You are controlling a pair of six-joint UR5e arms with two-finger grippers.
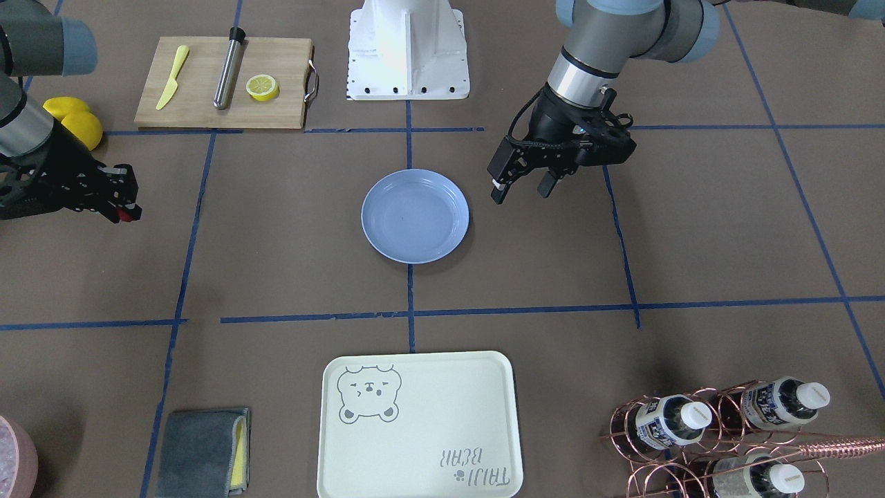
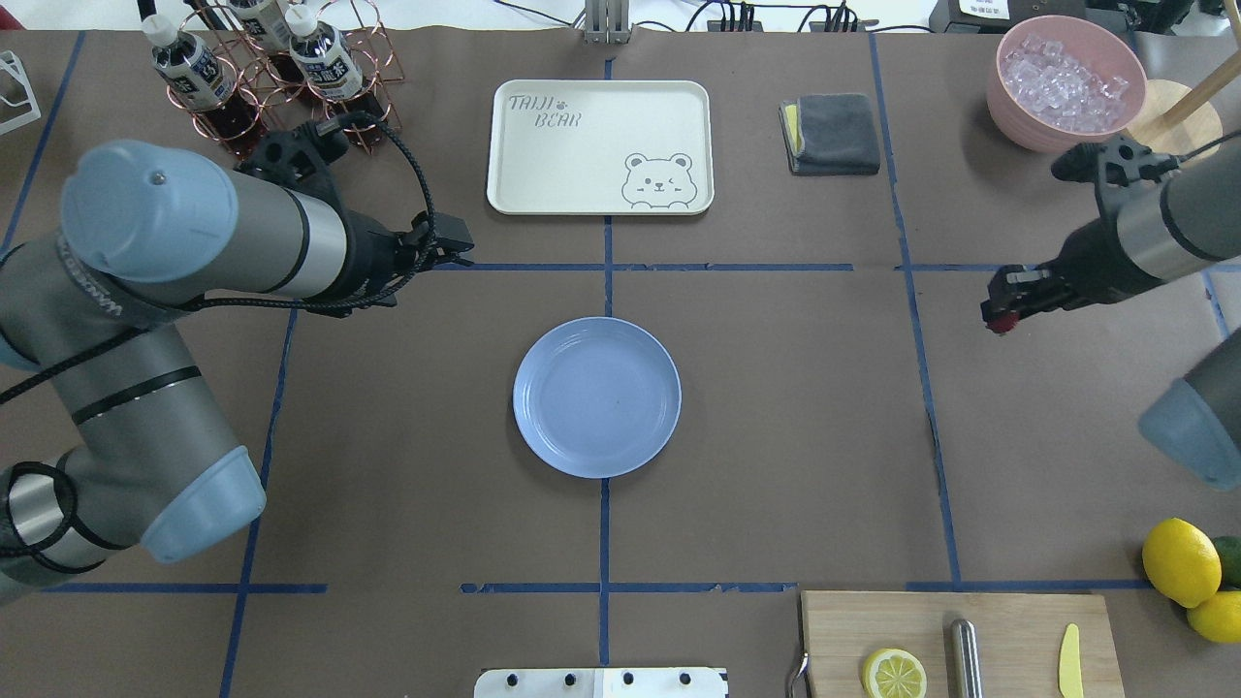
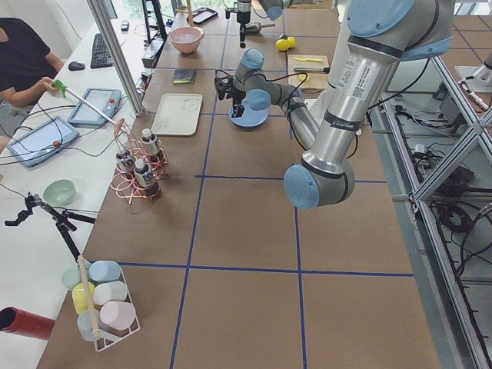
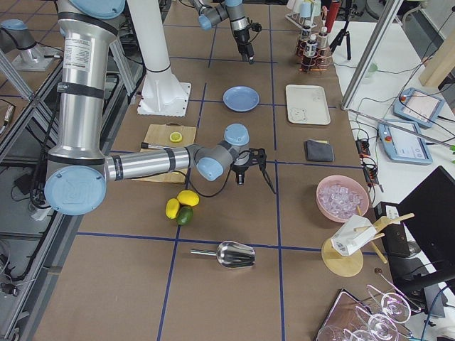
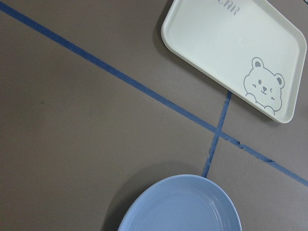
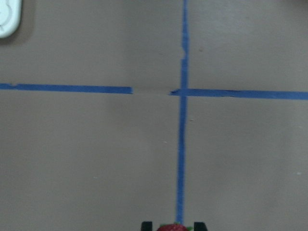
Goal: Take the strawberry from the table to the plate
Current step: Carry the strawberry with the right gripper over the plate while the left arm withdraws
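The pale-blue plate (image 2: 596,396) (image 1: 415,216) lies empty at the middle of the brown table (image 2: 795,446). My right gripper (image 2: 999,316) (image 1: 124,209) hangs above the table well to the plate's right in the overhead view, shut on the small red strawberry (image 2: 1003,323) (image 1: 125,215). In the right wrist view the strawberry (image 6: 172,227) peeks between two black fingertips (image 6: 146,224) at the bottom edge. My left gripper (image 1: 523,188) hovers beside the plate's far-left rim, open and holding nothing. The plate's rim (image 5: 192,180) shows in the left wrist view.
A cream bear tray (image 2: 599,145) lies beyond the plate. A cutting board (image 2: 960,645) with a lemon half, steel rod and yellow knife sits near right. Whole lemons (image 2: 1181,562), a grey cloth (image 2: 834,133), a bottle rack (image 2: 242,68) and a pink ice bowl (image 2: 1066,82) ring the edges.
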